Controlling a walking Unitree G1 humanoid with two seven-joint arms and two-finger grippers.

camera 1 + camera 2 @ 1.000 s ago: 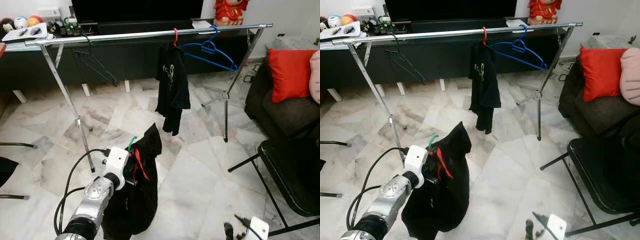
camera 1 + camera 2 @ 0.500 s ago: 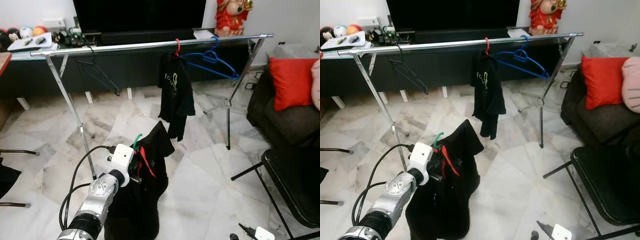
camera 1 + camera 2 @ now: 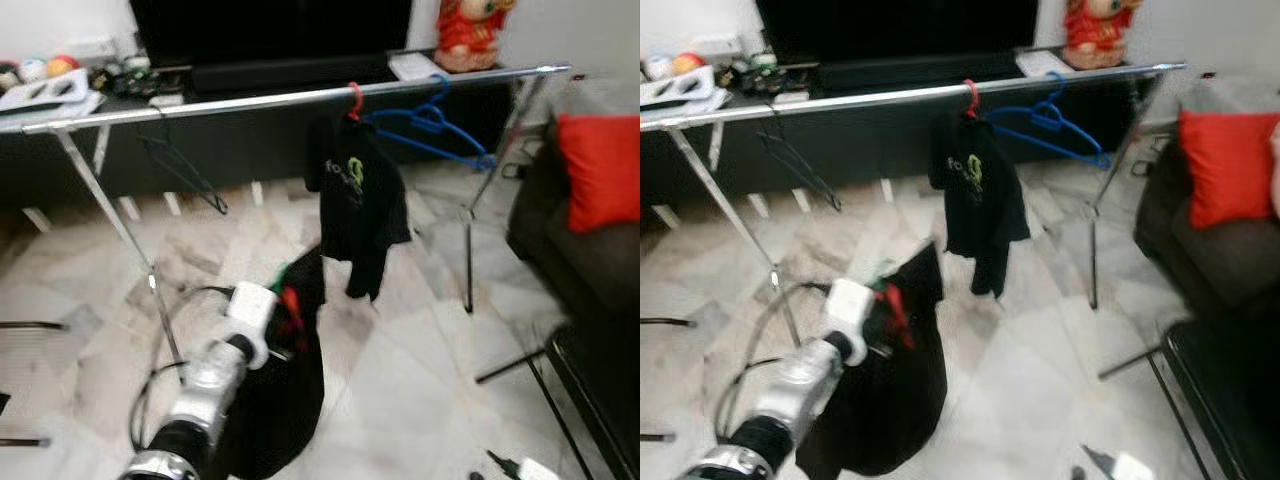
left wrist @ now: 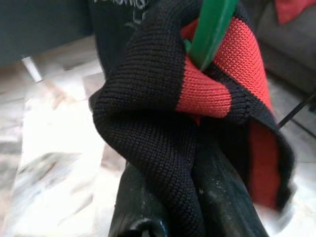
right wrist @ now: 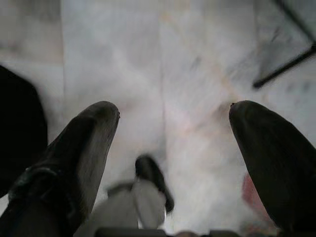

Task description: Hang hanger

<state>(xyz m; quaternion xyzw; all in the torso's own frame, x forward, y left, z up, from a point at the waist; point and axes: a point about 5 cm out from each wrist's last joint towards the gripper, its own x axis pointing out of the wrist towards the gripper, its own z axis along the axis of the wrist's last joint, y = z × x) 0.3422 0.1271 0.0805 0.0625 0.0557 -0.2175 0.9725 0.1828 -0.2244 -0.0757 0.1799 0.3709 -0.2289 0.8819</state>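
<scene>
My left gripper is shut on a green hanger that carries a black garment with a red collar. The garment hangs from the gripper toward the floor, in front of and below the silver clothes rail. On the rail hang a black shirt on a red hanger, a blue hanger and a thin black hanger. In the left wrist view the black fingers pinch the knit collar around the green hook. My right gripper hangs low over the marble floor, open and holding nothing.
A dark sofa with a red cushion stands at the right. A black chair is at the lower right. The rail's leg stands near my left arm. A dark TV console lies behind the rail.
The view has shifted and blurred as the camera moved; the rail looks nearer. My left gripper still holds the hanger and garment, carried slightly closer to the hanging black shirt.
</scene>
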